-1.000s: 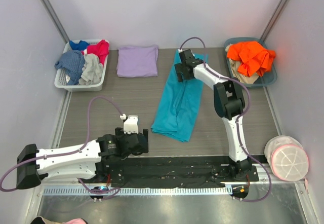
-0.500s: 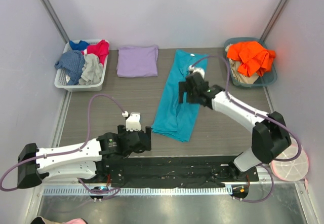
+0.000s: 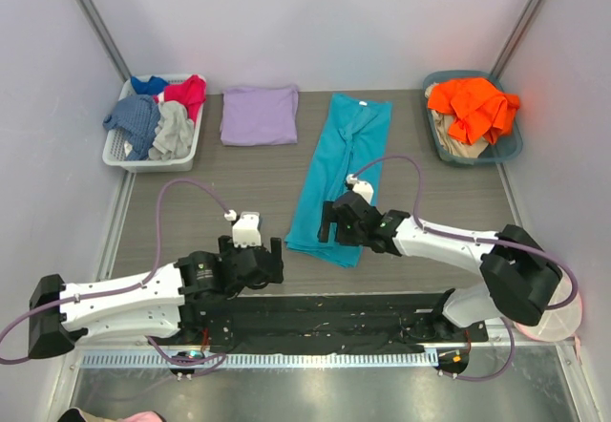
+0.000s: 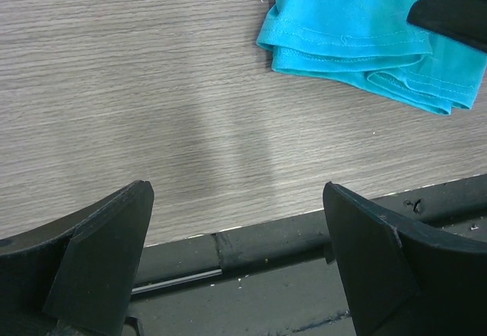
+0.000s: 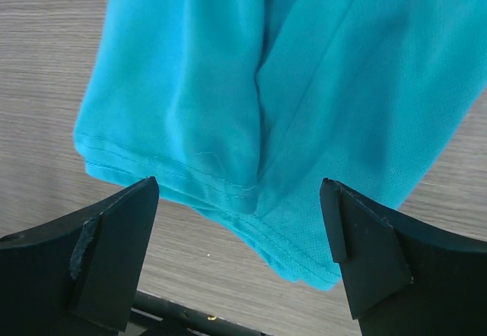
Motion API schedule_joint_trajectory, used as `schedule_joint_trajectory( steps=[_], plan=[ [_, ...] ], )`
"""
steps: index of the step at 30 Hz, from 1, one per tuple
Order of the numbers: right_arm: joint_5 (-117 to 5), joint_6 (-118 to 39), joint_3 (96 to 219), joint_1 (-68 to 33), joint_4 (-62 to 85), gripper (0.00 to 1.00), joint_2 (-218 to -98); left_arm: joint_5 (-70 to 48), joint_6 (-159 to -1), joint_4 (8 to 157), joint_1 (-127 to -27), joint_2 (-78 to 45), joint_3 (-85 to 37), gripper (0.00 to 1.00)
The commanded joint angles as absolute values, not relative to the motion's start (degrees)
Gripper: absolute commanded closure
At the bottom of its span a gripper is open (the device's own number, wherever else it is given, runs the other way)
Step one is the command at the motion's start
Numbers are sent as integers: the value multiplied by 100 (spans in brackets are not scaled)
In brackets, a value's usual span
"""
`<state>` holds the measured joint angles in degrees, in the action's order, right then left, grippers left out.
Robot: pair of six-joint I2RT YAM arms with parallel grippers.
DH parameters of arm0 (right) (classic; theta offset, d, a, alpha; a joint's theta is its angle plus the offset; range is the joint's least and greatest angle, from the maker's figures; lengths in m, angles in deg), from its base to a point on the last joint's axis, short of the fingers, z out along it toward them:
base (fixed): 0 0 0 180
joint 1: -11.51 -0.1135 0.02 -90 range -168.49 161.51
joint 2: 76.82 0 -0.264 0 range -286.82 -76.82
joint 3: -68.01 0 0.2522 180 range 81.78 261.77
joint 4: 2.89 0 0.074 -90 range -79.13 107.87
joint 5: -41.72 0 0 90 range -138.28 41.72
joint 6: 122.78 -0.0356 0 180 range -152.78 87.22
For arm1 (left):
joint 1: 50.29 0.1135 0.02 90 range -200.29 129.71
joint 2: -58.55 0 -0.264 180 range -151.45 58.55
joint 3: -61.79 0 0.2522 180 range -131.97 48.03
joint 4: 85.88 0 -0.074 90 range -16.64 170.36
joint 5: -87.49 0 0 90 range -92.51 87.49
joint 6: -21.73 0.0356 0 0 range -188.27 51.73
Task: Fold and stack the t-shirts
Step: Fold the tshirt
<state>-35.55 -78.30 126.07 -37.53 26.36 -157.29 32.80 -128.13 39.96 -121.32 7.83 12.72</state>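
Note:
The teal t-shirt lies in the middle of the table as a long strip folded lengthwise, neck end far, hem end near. My right gripper hovers open over that near hem; in the right wrist view the hem corner of the teal t-shirt lies between and below the spread fingers. My left gripper stands open and empty over bare table left of the hem. In the left wrist view the teal hem shows at the top right. The lavender t-shirt rests folded at the far left.
A white basket of red, blue and grey garments stands at the far left. A teal bin with an orange garment is at the far right. A round white container sits near right. A black strip runs along the near edge.
My right arm has swept from the teal shirt's far neck end down along it to the near hem, jaws staying open. The left gripper has barely shifted.

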Motion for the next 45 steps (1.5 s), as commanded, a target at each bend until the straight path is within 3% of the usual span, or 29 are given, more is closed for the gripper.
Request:
schedule_joint_trajectory(
  steps=[1, 8, 21, 28, 35, 45],
  plan=[
    [-3676, -8375, 11933, -3762, 1548, 4, -15733, 3458, -12927, 4029, -12157, 863, 1296, 1],
    [-3950, -8639, 11359, -3762, 1007, 4, -15944, 3449, -12953, 4029, -12157, 836, 1331, 0],
    [-2438, -8815, 11860, -3762, 4328, 4, -14898, 3432, -12935, 4204, -12157, 670, 1332, 0],
    [-2210, -8473, 12202, -3771, 4646, 3, -14284, 3291, -12760, 4564, -12157, 363, 1253, 1],
    [-1410, -8568, 12774, -3762, 5682, 3, -12974, 2528, -12110, 6222, -12157, -619, 1060, 0],
    [-1462, -9825, 11405, -3753, 5842, 4, -12420, 2219, -11960, 8009, -12008, -1387, 1533, 0]
  ],
)
